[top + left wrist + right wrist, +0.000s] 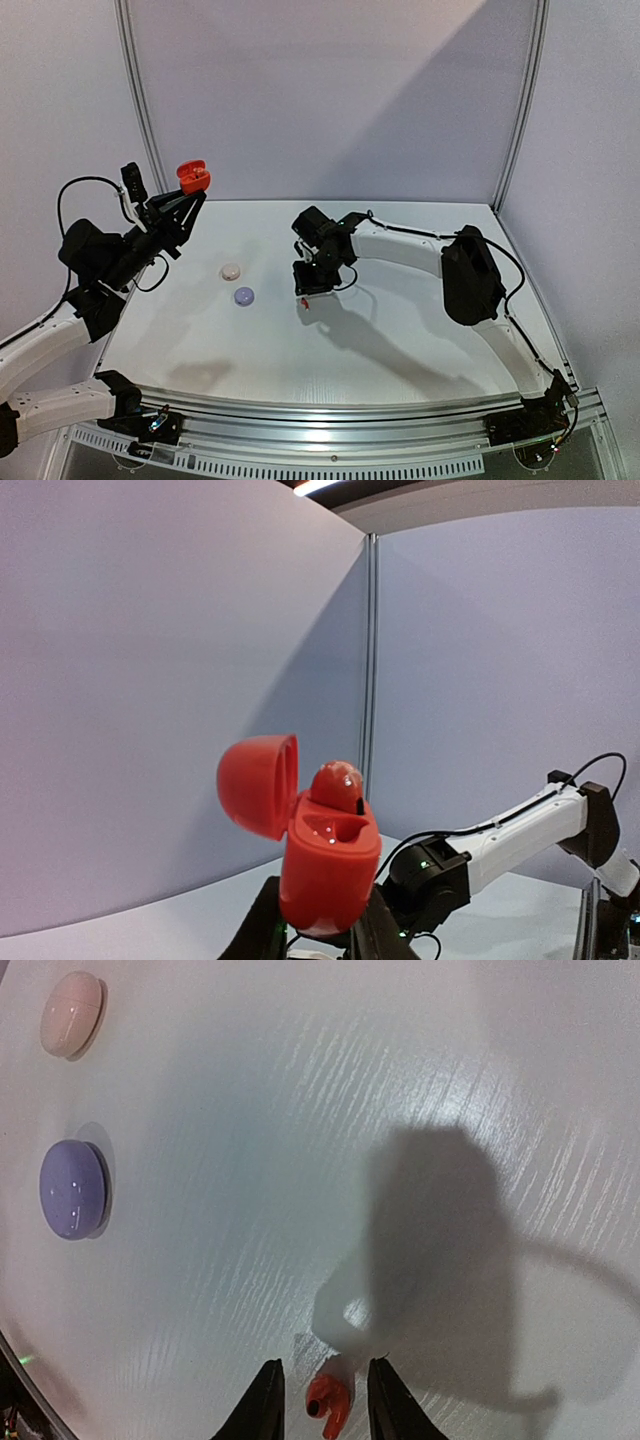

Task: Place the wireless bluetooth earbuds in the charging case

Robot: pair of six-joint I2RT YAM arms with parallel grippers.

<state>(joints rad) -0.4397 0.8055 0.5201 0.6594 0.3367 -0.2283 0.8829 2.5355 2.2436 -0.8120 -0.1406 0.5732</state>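
Note:
My left gripper [320,925] is shut on the lower body of a red charging case [328,865] and holds it upright in the air. In the top view the case [193,177] is at the upper left, above the table. Its lid is swung open and one red earbud [337,784] sits in a slot; the slot beside it shows bare. My right gripper [325,1405] hangs low over the table [400,330] near the middle. A second red earbud [328,1405] lies on the table between its fingers. Both fingers stand apart from it.
Two closed round cases lie on the table left of the right gripper. One is pinkish-white [231,271] [71,1013] and the other lilac [244,296] [73,1188]. The right arm's shadow falls across the table. A metal rail [330,410] runs along the near edge.

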